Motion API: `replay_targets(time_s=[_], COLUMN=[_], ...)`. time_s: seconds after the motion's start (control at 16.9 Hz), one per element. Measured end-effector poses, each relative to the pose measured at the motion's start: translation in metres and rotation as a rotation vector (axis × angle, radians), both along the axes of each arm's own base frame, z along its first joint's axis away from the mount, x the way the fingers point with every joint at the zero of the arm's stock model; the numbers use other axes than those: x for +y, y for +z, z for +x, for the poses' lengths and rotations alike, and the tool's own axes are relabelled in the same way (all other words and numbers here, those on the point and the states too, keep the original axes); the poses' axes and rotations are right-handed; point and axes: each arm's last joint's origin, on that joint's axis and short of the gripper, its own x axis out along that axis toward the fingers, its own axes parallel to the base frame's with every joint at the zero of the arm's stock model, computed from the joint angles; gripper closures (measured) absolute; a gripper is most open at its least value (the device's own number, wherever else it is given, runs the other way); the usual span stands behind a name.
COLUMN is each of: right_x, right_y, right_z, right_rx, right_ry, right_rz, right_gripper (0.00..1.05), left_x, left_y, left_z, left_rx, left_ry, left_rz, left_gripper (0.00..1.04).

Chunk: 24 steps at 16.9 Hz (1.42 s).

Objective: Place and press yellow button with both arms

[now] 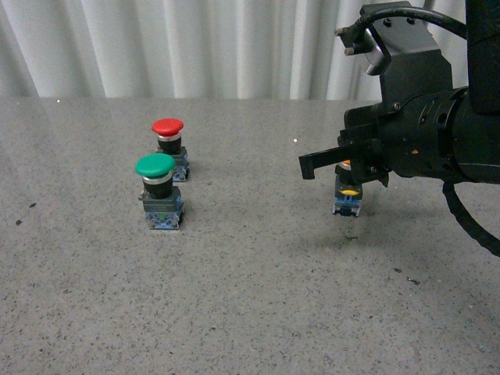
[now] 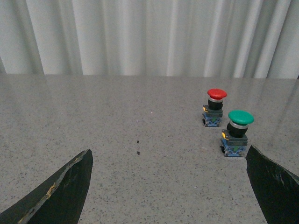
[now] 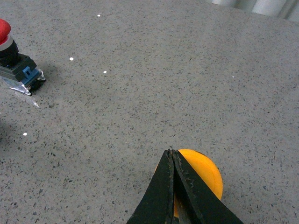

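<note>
Aloft, right gripper [image 3: 171, 155] is shut in front of the yellow button [image 1: 348, 194].

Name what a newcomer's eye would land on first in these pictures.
The big black right gripper, at the front view's right, is shut in front of the yellow button, which stands on the grey table. At the left, the green button stands close in front of the red button.

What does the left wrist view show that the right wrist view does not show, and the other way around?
Only the left wrist view: the green button and the left gripper, its jaws wide open. Only the right wrist view: the yellow button and the right gripper, its jaws closed together in front of the cap. Both: the red button and the grey table.
</note>
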Motion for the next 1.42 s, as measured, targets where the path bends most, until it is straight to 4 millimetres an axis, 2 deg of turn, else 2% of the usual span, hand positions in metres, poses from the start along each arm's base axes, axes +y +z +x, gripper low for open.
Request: replay_targets(time_s=[0.53,1.0,1.12,1.18,1.3,1.42], right_x=[0.001,-0.008,-0.008,-0.006,-0.003,-0.001], right_y=[-0.008,0.002,0.017,0.034,0.069,0.084], right_z=[0.005,0.0,-0.005,-0.01,-0.027,-0.049], right_rx=[0.052,-0.03,-0.119,-0.189,-0.298,-0.307], right_ry=[-0.002,-0.014,0.016,0.035,0.099,0.164], right_rz=[-0.034,0.034,0.123,0.18,0.281,0.308], right_gripper=[1.03,1.03,1.03,1.03,1.03,1.03], left_x=[0.0,0.0,0.0,0.0,0.0,0.0], left_y=[0.0,0.0,0.0,0.0,0.0,0.0], left_z=[0.0,0.0,0.0,0.0,0.0,0.0], left_rx=[0.0,0.0,0.0,0.0,0.0,0.0], left_ry=[0.0,0.0,0.0,0.0,0.0,0.0], left_rz=[0.0,0.0,0.0,0.0,0.0,0.0], left_gripper=[0.07,0.07,0.07,0.07,0.07,0.07])
